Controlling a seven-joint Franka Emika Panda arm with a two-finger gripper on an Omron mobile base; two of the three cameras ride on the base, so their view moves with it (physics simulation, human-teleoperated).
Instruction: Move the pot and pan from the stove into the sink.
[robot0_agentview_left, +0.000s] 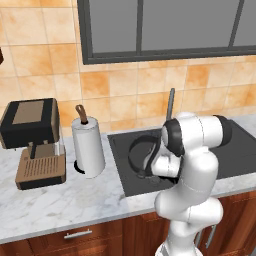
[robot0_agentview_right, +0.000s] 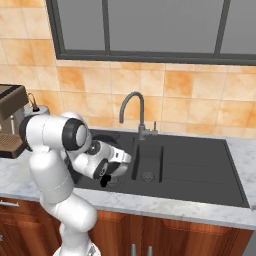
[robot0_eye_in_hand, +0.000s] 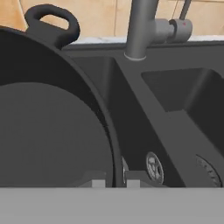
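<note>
I see the dark sink (robot0_agentview_right: 200, 165) set in the marble counter (robot0_agentview_left: 55, 205). The pot (robot0_eye_in_hand: 48, 131) hangs in its left basin — rigid, heavy metal. My tool (robot0_eye_in_hand: 115, 178) pinches its thin rim; loop handles look safer.

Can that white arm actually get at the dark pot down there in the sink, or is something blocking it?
Yes, it looks so. The gripper is already shut on the rim of the pot, low inside the sink basin. The faucet stands behind it, apart, and nothing lies between hand and pot.
</note>
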